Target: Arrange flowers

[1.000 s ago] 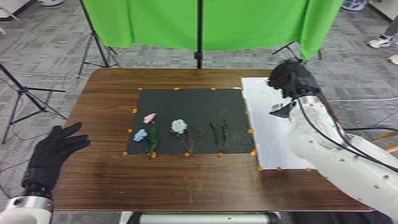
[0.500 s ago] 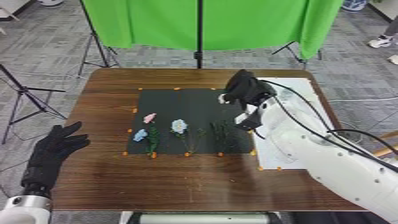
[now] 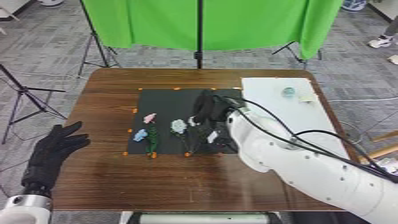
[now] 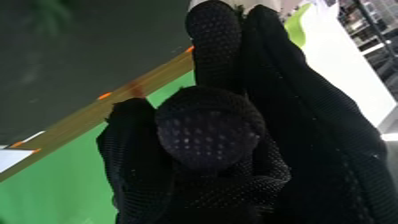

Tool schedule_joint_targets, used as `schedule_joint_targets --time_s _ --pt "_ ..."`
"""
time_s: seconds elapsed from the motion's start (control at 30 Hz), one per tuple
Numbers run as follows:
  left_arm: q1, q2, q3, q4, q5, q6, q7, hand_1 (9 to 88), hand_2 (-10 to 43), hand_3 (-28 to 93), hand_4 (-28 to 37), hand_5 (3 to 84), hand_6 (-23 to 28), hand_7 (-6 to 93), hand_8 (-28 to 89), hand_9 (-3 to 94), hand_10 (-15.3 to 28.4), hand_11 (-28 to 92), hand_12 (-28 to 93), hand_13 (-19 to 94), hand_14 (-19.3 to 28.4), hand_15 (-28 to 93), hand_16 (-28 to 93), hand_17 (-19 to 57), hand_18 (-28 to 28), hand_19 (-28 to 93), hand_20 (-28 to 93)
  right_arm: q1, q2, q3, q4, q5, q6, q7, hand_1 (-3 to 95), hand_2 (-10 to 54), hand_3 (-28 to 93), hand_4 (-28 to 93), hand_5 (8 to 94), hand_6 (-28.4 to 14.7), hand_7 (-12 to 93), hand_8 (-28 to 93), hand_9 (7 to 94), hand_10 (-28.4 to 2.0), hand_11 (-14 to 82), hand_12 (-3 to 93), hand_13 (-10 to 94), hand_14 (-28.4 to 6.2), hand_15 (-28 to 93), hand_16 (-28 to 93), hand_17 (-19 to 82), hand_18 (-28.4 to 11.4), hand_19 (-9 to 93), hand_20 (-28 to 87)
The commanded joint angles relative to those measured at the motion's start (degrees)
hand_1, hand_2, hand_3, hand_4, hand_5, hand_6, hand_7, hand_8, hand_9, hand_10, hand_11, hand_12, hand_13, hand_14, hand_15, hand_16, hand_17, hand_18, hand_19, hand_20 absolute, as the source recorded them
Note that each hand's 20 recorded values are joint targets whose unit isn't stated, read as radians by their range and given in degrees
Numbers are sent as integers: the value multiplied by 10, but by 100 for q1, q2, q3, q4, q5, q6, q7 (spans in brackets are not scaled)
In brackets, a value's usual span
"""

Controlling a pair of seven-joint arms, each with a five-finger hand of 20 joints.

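Hanging beyond brown table [image 3: 178, 187]: green cloth [image 3: 153, 22]

So from my head view I'm looking at grey patterned carpet [image 3: 44, 55] all round a brown wooden table [image 3: 178, 185]. Bright green cloth [image 3: 258, 25] hangs past the far edge, with a black pole [image 3: 200, 30] down its middle. I've also got a black tripod [image 3: 19, 91] standing off to the left.
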Motion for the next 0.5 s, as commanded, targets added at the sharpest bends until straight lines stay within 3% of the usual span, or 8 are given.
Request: schedule_joint_targets --time_s 0.03,0.5 --pt "-5 -20 41 43 24 -45 -60 161 260 584 -283 453 67 78 -60 493 170 180 85 412 207 227 -40 87 157 196 167 98 -185 -135 183 -318 386 -63 652 -95 547 -185 811 1 213 77 931 -87 93 435 937 3 569 333 669 -112 932 476" --pt "15 -51 22 33 28 -59 -61 159 259 585 -283 451 66 78 -60 491 170 180 85 409 207 224 -39 84 158 196 167 -10 -183 -264 220 -469 313 -58 631 -95 554 -178 801 3 206 61 919 -88 60 369 937 -4 554 325 666 -110 932 464"
